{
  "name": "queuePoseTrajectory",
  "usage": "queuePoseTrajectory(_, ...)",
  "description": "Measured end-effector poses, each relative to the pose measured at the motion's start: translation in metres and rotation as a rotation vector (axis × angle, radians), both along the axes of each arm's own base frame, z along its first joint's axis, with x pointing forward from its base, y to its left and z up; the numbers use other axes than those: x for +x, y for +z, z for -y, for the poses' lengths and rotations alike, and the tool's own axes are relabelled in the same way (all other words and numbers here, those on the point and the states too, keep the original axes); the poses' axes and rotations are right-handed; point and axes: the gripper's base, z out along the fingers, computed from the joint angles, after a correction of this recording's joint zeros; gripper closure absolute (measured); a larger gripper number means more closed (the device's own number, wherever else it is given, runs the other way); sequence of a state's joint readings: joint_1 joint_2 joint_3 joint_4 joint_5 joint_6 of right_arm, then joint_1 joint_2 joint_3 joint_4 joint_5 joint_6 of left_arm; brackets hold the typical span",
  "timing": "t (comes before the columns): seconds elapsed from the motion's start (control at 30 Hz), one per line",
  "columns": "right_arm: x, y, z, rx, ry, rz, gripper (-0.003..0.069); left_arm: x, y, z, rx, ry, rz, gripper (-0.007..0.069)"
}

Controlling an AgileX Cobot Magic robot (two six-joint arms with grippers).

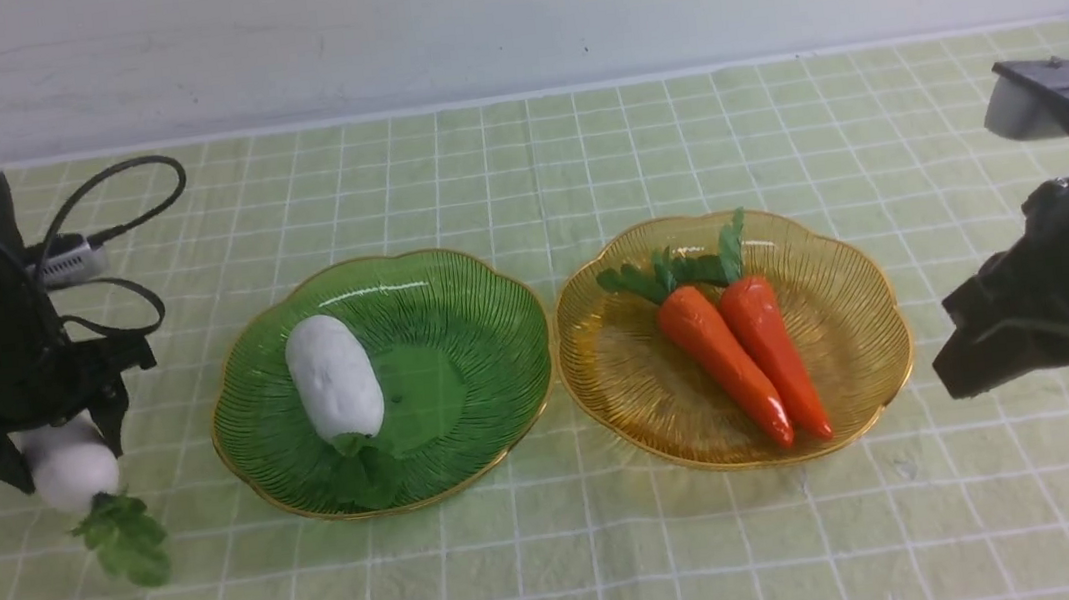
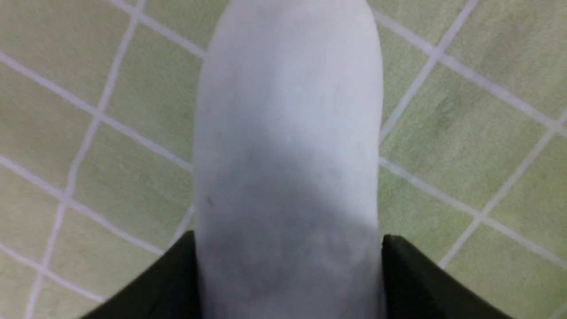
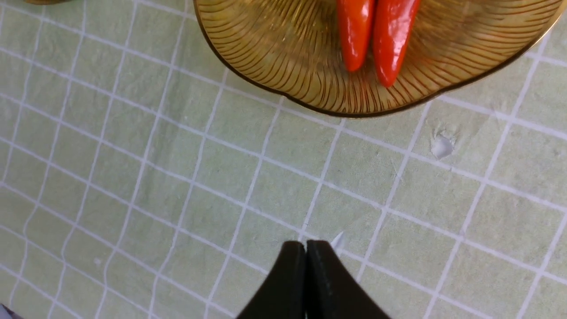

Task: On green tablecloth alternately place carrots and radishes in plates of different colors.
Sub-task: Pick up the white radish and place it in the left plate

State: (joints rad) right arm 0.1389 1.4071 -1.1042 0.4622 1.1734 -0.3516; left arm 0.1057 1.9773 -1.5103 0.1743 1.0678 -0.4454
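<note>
At the far left of the cloth, well apart from the plates, the loose radish [image 1: 71,475] is clamped in the left gripper [image 1: 59,457]. Its white body sits between the black fingers [image 2: 168,283] and its leaves [image 1: 124,543] point toward the near side. The left wrist view shows the fingers pressed against both flanks near one end. That, I'd say, is why it lies roughly level: caught across the body, it doesn't dangle. Whether the leaves brush the green tablecloth [image 1: 564,558] I cannot tell.

Where it belongs looks plain enough. The green plate [image 1: 494,295] is the nearer one, and the other radish [image 1: 334,378] already lies in it, left of the middle, leaves toward the near rim. The bare half is on the plate's right, so I'd guess the gripper must carry its load over the lying radish to set it down without knocking it.

Just beside it, rim almost to rim, is the amber plate [image 1: 837,306]. It holds both carrots [image 1: 748,361], side by side and touching, with their tips toward the near edge. Each plate seems to be given one kind of vegetable.

The right gripper [image 1: 956,373] hangs off to the right of the amber plate, above the cloth. Its jaws are pressed together on nothing. Its share looks finished, and it seems parked out of the way.
</note>
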Motion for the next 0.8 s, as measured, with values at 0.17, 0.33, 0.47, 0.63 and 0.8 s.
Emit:
queuePoseTrajectory(0.17,-0.001,-0.004,-0.001,0.012,-0.009,-0.006,0.0673,0.007,0.051,0.005,-0.033,-0.136,0.04,0.0188)
queuePoseTrajectory(0.33,0.003,-0.002,-0.001,0.029,-0.03,0.028,0.0673,0.018,0.077,0.053,-0.216,-0.29,0.142,0.0188)
queuePoseTrajectory(0.47,0.005,-0.002,-0.001,0.03,-0.036,0.051,0.0673,0.018,0.065,0.108,-0.289,-0.405,0.1,0.0188)
queuePoseTrajectory(0.63,-0.003,0.0,-0.001,0.024,0.001,0.02,0.0673,0.023,0.05,0.166,-0.273,-0.551,0.152,0.0188)
queuePoseTrajectory(0.8,-0.037,0.004,0.003,0.031,0.013,0.021,0.0673,0.023,0.044,0.186,-0.255,-0.613,0.169,0.0116)
